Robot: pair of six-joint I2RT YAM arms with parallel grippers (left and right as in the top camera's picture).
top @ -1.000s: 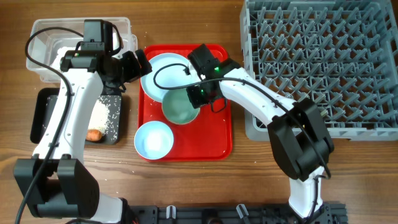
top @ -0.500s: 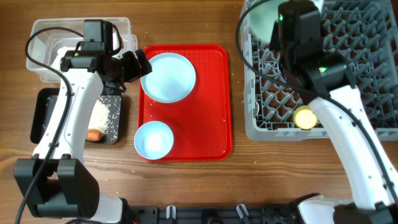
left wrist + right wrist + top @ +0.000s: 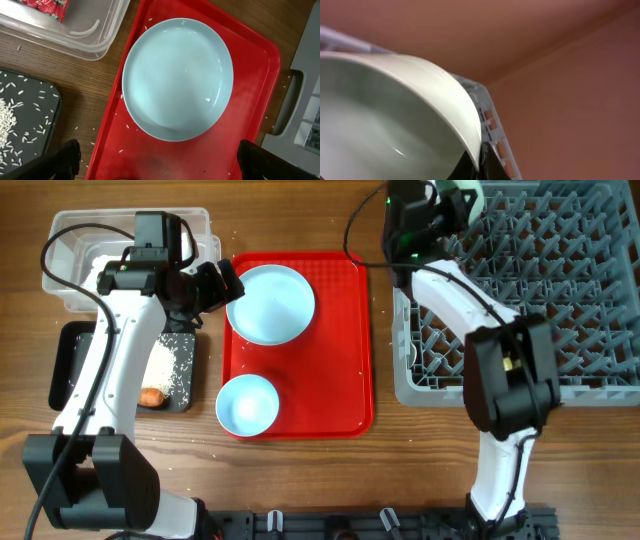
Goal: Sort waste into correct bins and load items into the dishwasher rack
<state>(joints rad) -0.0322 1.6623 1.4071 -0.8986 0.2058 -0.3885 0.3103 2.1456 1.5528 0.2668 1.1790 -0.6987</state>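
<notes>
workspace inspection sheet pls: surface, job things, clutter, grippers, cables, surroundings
surface: wooden table, stray rice on it and on the red tray
job's things: light blue plate and light blue bowl on the red tray; rice grains and carrot in the black tray; red wrapper in the clear tub; pale green bowl held at the dishwasher rack, far left corner
clutter: nothing seen
grippers: left gripper open above the plate; right gripper shut on the pale green bowl's rim
cables: black cable loops off the left arm, another off the right arm
surroundings: nothing seen
</notes>
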